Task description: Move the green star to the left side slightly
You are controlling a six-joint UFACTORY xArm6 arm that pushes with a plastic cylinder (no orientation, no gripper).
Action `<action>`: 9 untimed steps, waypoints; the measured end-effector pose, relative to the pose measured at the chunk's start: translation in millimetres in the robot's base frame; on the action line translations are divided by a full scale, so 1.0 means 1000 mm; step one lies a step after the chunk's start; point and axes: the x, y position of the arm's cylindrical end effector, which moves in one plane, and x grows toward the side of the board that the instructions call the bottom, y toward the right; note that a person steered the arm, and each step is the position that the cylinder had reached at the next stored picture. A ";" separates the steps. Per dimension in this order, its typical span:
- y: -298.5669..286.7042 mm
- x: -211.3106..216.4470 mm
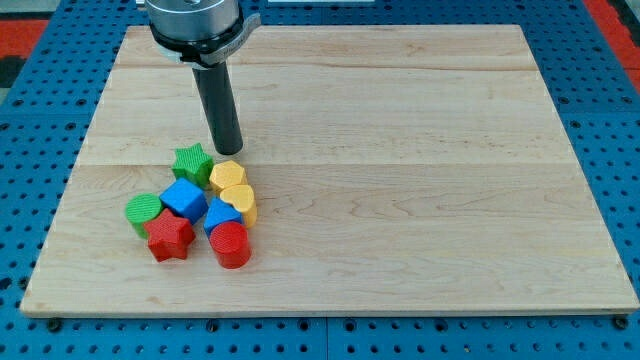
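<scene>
My tip (229, 150) just above-right of green star (192, 163), seemingly not touching; yellow block (228, 176) below. No claw, bare rod.

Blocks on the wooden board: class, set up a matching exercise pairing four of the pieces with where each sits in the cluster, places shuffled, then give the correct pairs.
Column one:
1. green star
2. green cylinder
3. red cylinder
4. red star

Column two:
A. the cluster's leftmost piece
B. at the view's bottom, below the blue pieces, on the cluster's right
C. the cluster's top, just left of my tip
D. at the view's bottom, right below the green cylinder

Pairs: 1-C, 2-A, 3-B, 4-D
</scene>
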 end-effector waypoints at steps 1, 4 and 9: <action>0.000 0.000; -0.012 0.000; -0.027 -0.001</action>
